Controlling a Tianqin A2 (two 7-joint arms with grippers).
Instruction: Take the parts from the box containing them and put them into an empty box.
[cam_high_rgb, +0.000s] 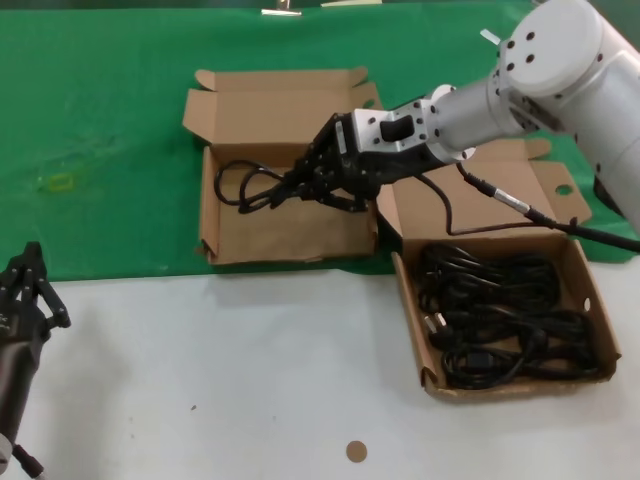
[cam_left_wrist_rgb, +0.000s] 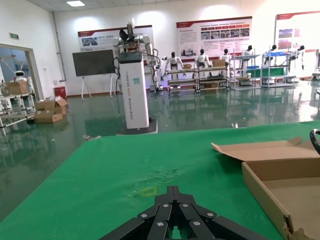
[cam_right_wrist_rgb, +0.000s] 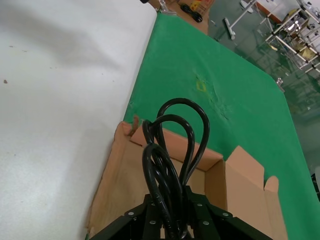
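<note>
While the left gripper (cam_high_rgb: 28, 285) waits at the lower left of the frame over the white surface (cam_high_rgb: 250, 380), its jaws drawn together on nothing, the box of cables (cam_high_rgb: 500, 310) sits at the lower right, full of black coils. Beyond, above centre on the green cloth (cam_high_rgb: 100, 120), the right gripper (cam_high_rgb: 300, 185) hangs over the empty box (cam_high_rgb: 280, 235), jaws clamped on a looped power cable (cam_high_rgb: 245, 185) that dangles into it.

Two brown cardboard boxes are counted: one with a wavy front wall (cam_high_rgb: 285, 215), and one full box (cam_high_rgb: 575, 270) beside it. One coiled cable (cam_high_rgb: 248, 185) is held above the former; several are piled in the latter.
</note>
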